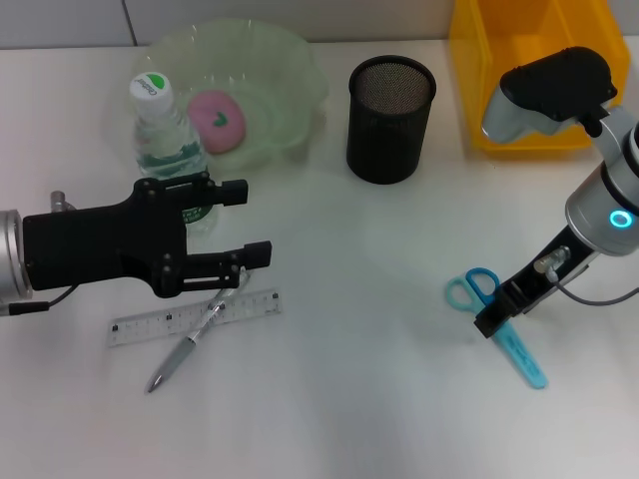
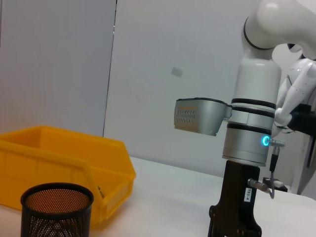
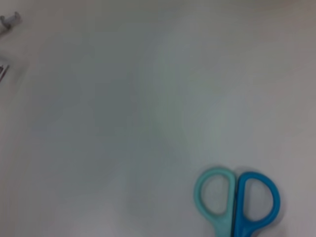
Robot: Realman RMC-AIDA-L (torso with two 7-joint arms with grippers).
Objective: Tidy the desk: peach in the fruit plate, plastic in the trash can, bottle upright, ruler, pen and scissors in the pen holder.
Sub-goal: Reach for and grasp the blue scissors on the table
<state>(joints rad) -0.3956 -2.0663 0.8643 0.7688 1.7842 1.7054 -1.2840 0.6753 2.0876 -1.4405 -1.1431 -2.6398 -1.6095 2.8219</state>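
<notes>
Black-fingered, the left end effector [image 1: 250, 222] hangs wide open beside the upright bottle [image 1: 165, 128], above the pen [image 1: 192, 339] and ruler [image 1: 195, 316] on the white surface [image 1: 349, 399]. The right end effector [image 1: 496, 317] sits over the scissors [image 1: 496, 321]; whether it grips them I cannot tell. The peach [image 1: 217, 121] lies in the fruit plate [image 1: 290, 70].

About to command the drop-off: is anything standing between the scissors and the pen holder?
Nothing visible. The scissors lie flat on the table under the right gripper, and only bare table runs from there to the black mesh pen holder. The yellow bin sits off to the side of the holder, off that path.
</notes>
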